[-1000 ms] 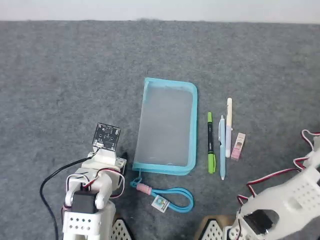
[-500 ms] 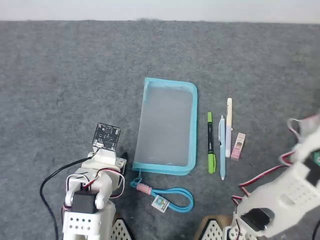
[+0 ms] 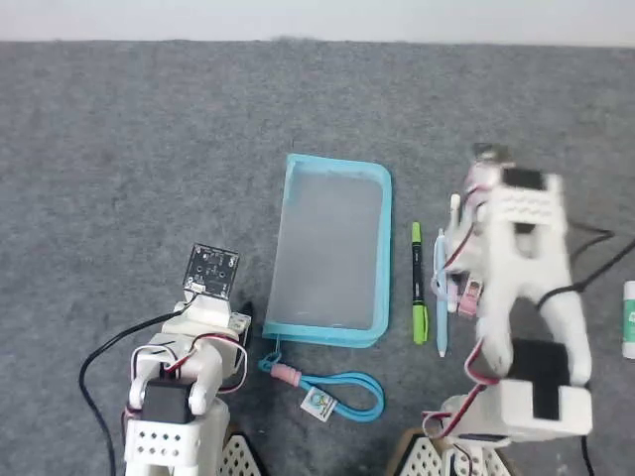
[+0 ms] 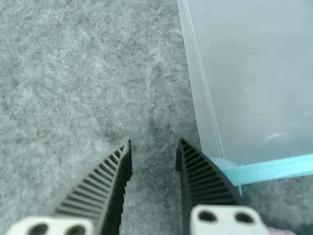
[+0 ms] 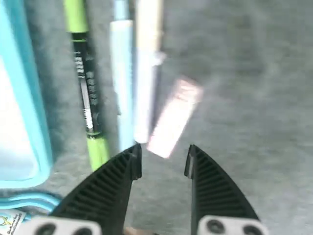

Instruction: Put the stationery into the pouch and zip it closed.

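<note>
While left hand (image 4: 154, 145), right hand (image 5: 163, 150) gape, three pens (image 5: 122, 83) — one eraser (image 5: 172, 120) — flank one pouch (image 3: 332, 248).

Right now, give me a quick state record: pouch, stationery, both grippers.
pouch: pouch flat on the grey mat
stationery: green pen, blue pen, pale pen and pink eraser side by side right of the pouch, all outside it
left gripper: left gripper open, over the mat by the pouch's near corner
right gripper: right gripper open, above the pink eraser, holding nothing
</note>
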`<state>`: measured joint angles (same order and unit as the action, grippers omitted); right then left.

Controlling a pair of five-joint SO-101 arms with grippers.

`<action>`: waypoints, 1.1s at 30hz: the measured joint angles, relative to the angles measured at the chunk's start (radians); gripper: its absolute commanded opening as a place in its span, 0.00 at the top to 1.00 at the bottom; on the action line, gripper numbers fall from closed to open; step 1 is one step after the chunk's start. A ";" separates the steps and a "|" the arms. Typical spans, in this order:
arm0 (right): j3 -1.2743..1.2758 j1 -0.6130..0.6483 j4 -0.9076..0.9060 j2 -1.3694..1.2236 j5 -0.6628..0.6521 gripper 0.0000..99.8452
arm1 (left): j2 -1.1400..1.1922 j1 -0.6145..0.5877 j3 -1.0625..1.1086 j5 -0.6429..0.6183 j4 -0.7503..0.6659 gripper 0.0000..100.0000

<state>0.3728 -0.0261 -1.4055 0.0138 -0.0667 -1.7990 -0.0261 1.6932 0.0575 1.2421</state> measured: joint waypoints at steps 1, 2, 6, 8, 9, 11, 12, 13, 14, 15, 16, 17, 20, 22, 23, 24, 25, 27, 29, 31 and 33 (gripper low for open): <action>0.035 0.012 0.032 0.009 0.015 0.85 | 0.000 0.000 0.000 0.000 0.000 0.86; 0.052 0.012 0.054 0.014 0.025 0.85 | 0.000 0.000 0.000 0.000 0.000 0.86; 0.069 -0.014 0.077 0.017 0.037 0.85 | 0.000 0.000 0.000 0.000 0.000 0.86; 0.083 -0.041 0.086 0.018 0.037 0.85 | 0.000 0.000 0.000 0.000 0.000 0.86; 0.091 -0.055 0.095 0.017 0.037 0.85 | 0.000 0.000 0.000 0.000 0.000 0.86; 0.107 -0.071 0.121 0.012 0.037 0.85 | 0.000 0.000 0.000 0.000 0.000 0.86; 0.114 -0.069 0.135 0.000 0.037 0.85 | 0.000 0.000 0.000 0.000 0.000 0.86; 0.117 -0.069 0.147 -0.021 0.037 0.85 | 0.000 0.000 0.000 0.000 0.000 0.86; 0.118 -0.069 0.157 -0.044 0.037 0.85 | 0.000 0.000 0.000 0.000 0.000 0.86; 0.118 -0.071 0.163 -0.068 0.037 0.85 | 0.000 0.000 0.000 0.000 0.000 0.86; 0.118 -0.072 0.164 -0.087 0.037 0.85 | 0.000 0.000 0.000 0.000 0.000 0.86; 0.118 -0.072 0.167 -0.098 0.037 0.85 | 0.000 0.000 0.000 0.000 0.000 0.86; 0.118 -0.072 0.180 -0.127 0.037 0.85 | 0.000 0.000 0.000 0.000 0.000 0.86; 0.118 -0.077 0.180 -0.132 0.037 0.88 | 0.000 0.000 0.000 0.000 0.000 0.86; 0.118 -0.075 0.180 -0.132 0.037 0.91 | 0.000 0.000 0.000 0.000 0.000 0.86; 0.118 -0.075 0.180 -0.132 0.037 0.93 | 0.000 0.000 0.000 0.000 0.000 0.86; 0.118 -0.083 0.180 -0.132 0.037 0.95 | 0.000 0.000 0.000 0.000 0.000 0.86; 0.118 -0.106 0.180 -0.132 0.037 0.97 | 0.000 0.000 0.000 0.000 0.000 0.86; 0.118 -0.130 0.180 -0.132 0.035 0.99 | 0.000 0.000 0.000 0.000 0.000 0.86; 0.112 -0.166 0.178 -0.132 0.002 0.99 | 0.000 0.000 0.000 0.000 0.000 0.86; 0.086 -0.218 0.176 -0.133 -0.037 0.99 | 0.000 0.000 0.000 0.000 0.000 0.86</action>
<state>0.4588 -0.2440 -1.2290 -0.1197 -0.1036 -1.7990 -0.0261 1.6932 0.0575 1.2421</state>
